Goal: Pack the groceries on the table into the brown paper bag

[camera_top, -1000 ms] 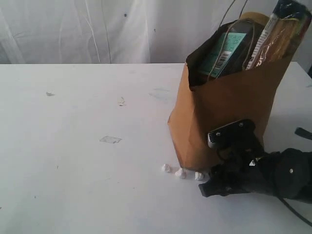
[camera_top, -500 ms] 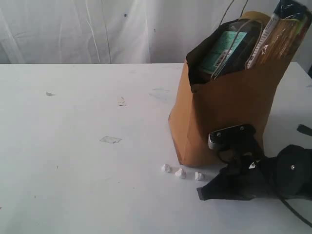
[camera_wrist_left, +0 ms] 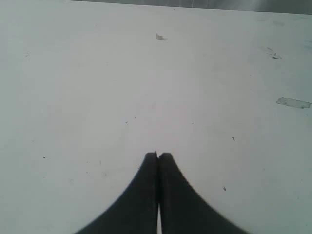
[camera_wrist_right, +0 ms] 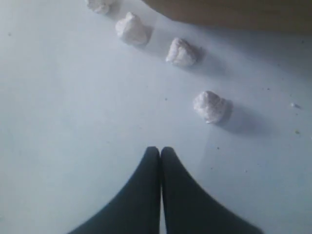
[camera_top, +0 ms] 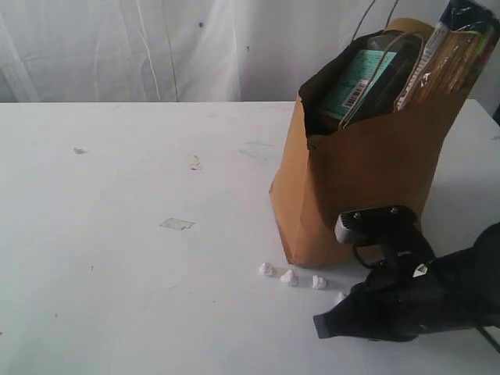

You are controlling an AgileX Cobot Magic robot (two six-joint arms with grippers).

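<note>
The brown paper bag point(camera_top: 367, 172) stands upright on the white table point(camera_top: 141, 234) at the right. Out of its open top stick a jar with a teal label point(camera_top: 361, 78) and a long spaghetti packet point(camera_top: 445, 47). My right gripper point(camera_top: 319, 326) lies low over the table in front of the bag, shut with nothing between its fingers; in the right wrist view the right gripper point(camera_wrist_right: 160, 150) points toward the bag's base point(camera_wrist_right: 229, 12). My left gripper point(camera_wrist_left: 157, 156) is shut and empty over bare tabletop point(camera_wrist_left: 97, 87); the exterior view does not show it.
Several tiny white crumbs point(camera_top: 290, 276) lie on the table by the bag's front corner, also seen as crumbs point(camera_wrist_right: 210, 106) just ahead of my right gripper. A scrap of clear tape point(camera_top: 177, 224) and small scuffs mark the tabletop. White curtain behind.
My right gripper has closed and drawn back from the bag's base toward the table's front edge. The bag and its contents have shifted slightly.
</note>
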